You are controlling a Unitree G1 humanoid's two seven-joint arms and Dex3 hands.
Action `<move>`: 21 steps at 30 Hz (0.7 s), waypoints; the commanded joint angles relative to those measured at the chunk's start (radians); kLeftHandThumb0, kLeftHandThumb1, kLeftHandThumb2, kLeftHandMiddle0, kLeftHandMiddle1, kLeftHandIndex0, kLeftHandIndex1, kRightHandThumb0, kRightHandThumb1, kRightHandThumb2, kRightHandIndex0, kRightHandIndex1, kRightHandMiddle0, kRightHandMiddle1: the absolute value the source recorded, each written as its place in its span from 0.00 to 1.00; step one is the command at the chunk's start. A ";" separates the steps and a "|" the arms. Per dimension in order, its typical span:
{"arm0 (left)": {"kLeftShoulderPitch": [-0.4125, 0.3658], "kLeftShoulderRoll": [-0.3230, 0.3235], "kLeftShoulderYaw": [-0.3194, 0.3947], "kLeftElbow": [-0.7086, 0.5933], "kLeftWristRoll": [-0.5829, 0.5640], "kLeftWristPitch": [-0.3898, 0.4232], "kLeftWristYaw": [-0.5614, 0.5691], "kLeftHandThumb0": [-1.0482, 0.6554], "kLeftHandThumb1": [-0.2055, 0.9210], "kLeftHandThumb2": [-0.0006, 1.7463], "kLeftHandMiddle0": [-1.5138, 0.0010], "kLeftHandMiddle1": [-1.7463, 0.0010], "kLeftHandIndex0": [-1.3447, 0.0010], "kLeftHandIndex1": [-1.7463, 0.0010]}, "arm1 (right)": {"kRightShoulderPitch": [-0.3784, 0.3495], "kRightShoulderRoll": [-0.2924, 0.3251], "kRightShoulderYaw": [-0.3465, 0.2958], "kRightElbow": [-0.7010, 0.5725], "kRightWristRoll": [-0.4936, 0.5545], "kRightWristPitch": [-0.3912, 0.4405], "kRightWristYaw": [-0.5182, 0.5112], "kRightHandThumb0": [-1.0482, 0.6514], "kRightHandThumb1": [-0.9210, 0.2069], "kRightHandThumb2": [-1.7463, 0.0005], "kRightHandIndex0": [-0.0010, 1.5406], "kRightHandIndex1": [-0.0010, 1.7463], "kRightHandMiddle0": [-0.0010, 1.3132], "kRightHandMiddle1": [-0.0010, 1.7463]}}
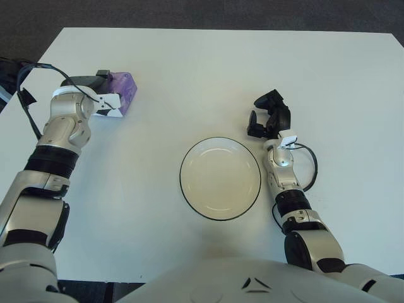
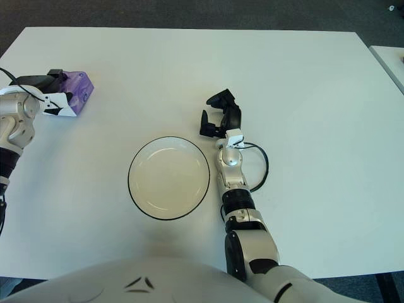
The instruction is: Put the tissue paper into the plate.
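The tissue paper is a purple pack (image 1: pixel 124 89) with a white underside, at the far left of the white table. My left hand (image 1: pixel 98 88) is against its left side, with black fingers wrapped over its top edge and much of the pack's left half hidden behind the wrist. The pack looks slightly tilted in the grasp. The plate (image 1: pixel 184 178) is a white round dish with a dark rim at the table's middle, with nothing in it. My right hand (image 1: pixel 267 115) shows just beyond the plate's upper right rim, fingers relaxed and holding nothing.
The white table (image 1: pixel 208 69) ends at a dark floor along the far edge and at the left corner. A black cable (image 1: pixel 313 168) loops beside my right forearm. Dark cables (image 1: pixel 25 95) hang by my left arm.
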 commanded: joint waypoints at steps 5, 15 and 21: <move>0.054 -0.027 -0.043 0.074 -0.046 -0.046 0.007 0.09 1.00 0.69 0.61 0.89 1.00 0.62 | 0.182 -0.008 -0.008 0.200 0.005 0.112 0.005 0.61 0.67 0.17 0.48 1.00 0.44 0.90; 0.068 -0.010 -0.042 0.072 -0.072 -0.078 0.054 0.08 1.00 0.69 0.61 0.89 1.00 0.60 | 0.180 -0.007 -0.009 0.201 0.007 0.117 0.004 0.61 0.67 0.18 0.48 1.00 0.45 0.89; 0.062 0.000 -0.055 0.069 -0.065 -0.089 0.047 0.08 1.00 0.68 0.63 0.90 1.00 0.62 | 0.179 -0.007 -0.009 0.201 0.007 0.118 0.006 0.61 0.67 0.18 0.48 1.00 0.45 0.89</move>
